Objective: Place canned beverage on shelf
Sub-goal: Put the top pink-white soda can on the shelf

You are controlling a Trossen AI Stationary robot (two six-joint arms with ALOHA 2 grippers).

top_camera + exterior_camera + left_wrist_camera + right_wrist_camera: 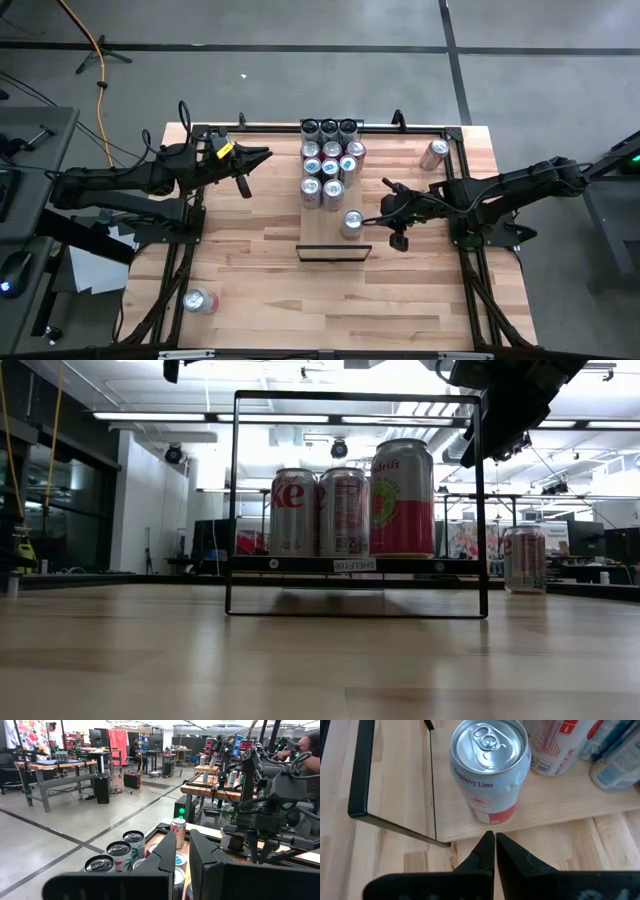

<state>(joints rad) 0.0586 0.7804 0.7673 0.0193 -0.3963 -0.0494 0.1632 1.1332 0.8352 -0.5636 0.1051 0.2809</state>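
One shelf (334, 228) lies mid-table; twelve cans (329, 160) stand on it, eleven clustered at its far end, one raspberry-lime can (351, 224) alone near its black-barred end. Two cans off it: far-right (434, 155), near-left (200, 300). Right gripper (399, 243) pinched shut, empty, beside shelf; left gripper (243, 188) shut, left of shelf.

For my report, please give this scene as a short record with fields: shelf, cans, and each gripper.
shelf: pale wood panel mid-table, black bar at its near end
cans on shelf: a cluster at the far end; one Raspberry Lime can stands alone nearer the bar
loose cans: one upright at far right, one upright at near left
right gripper: shut, empty, beside the Raspberry Lime can
left gripper: shut, empty, left of the cluster
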